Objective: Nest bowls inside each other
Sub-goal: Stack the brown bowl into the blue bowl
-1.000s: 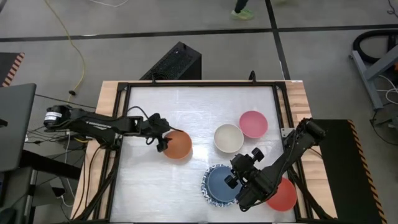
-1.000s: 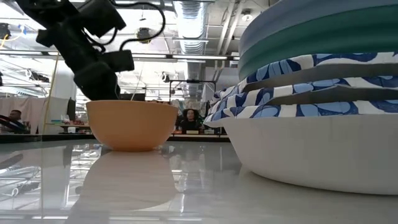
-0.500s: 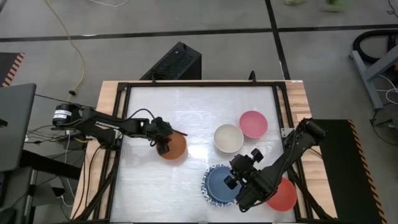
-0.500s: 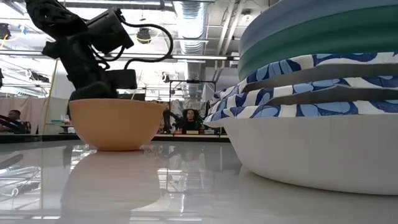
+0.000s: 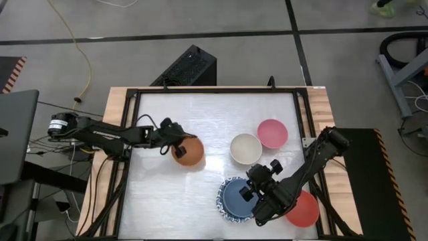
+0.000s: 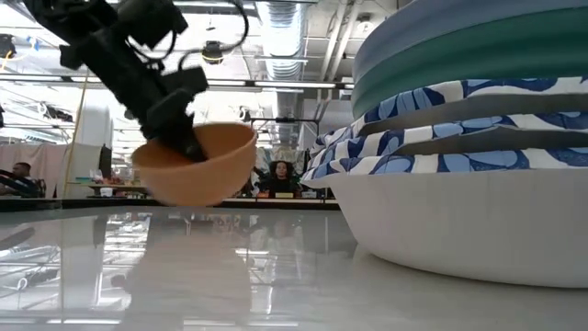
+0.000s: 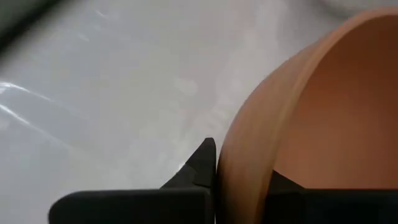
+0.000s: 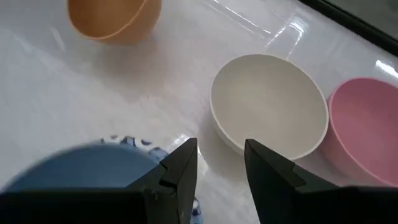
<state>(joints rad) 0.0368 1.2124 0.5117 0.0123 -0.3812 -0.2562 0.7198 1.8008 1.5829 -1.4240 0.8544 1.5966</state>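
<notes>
An orange bowl hangs tilted left of the table's middle, with my left gripper shut on its left rim. Near the front edge stands a stack of bowls: white ones with blue patterned rims below, a green one, and a plain blue one on top. My right gripper hovers open above the stack, nothing between its fingers. A cream bowl and a pink bowl sit on their bases farther back. A red bowl rests at the front right. My left gripper pinches the orange bowl's rim on the bowl's left side, one finger outside the wall and one inside. The fingers come from the table's left, slanting down. In the low view the bowl hangs tilted, its base off the table.
The white table top lies bare at the back and at the front left, inside a black frame. My right arm reaches in over the red bowl. A black box sits on the floor beyond the far edge.
My left gripper has shut on the orange bowl's left rim and risen a little. The bowl first slid slightly toward the table's left on its base, then was lifted off the table and tipped. My right gripper has kept still.
</notes>
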